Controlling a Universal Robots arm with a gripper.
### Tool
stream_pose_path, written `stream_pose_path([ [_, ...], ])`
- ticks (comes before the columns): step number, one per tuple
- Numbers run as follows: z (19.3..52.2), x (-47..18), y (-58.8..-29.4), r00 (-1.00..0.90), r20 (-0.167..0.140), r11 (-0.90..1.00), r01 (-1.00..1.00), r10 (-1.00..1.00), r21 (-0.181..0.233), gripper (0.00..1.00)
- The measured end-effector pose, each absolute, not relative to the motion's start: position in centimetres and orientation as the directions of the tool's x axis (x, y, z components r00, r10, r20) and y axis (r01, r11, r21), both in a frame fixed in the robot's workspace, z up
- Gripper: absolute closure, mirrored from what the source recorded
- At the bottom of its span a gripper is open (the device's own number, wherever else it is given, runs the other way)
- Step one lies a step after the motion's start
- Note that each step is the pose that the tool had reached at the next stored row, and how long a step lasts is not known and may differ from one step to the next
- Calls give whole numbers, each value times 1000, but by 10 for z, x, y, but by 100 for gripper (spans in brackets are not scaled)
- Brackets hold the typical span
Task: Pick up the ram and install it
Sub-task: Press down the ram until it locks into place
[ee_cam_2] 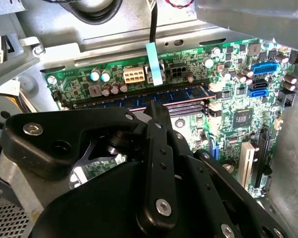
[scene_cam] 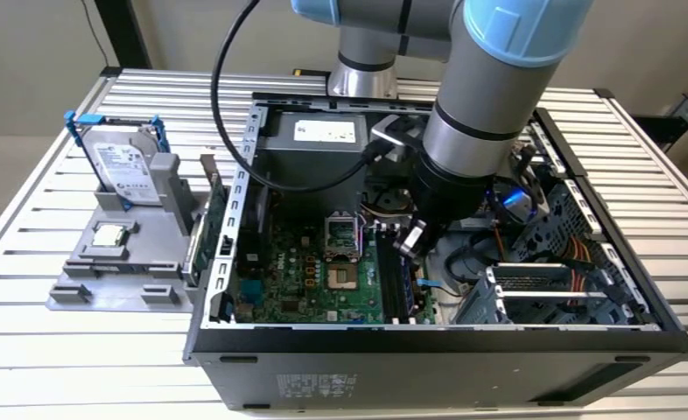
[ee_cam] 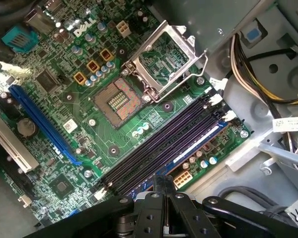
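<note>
Judged as the seating step. Found the thin bluish ram stick (ee_cam_2: 179, 94) standing in the outermost of the long black slots (ee_cam: 154, 148), directly beneath the black fingers (ee_cam_2: 156, 119), seemingly pressed together on its top edge. Probably called for straight, even downward pressure.

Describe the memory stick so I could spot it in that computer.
Inside the open computer case, find the green motherboard. Beside its square processor socket run long parallel slots. The ram is the thin bluish strip standing in the outermost one, under the gripper; the neighbouring slots are dark and empty.
</note>
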State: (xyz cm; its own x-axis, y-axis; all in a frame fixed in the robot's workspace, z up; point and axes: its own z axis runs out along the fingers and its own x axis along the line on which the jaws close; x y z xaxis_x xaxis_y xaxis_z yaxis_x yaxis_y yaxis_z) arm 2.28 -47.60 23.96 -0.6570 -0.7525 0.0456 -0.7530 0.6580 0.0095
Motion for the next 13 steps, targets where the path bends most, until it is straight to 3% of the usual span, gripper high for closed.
stream_pose_path([
  [13,240,23,-476,-622,45,623,-782,-782,10,100],
])
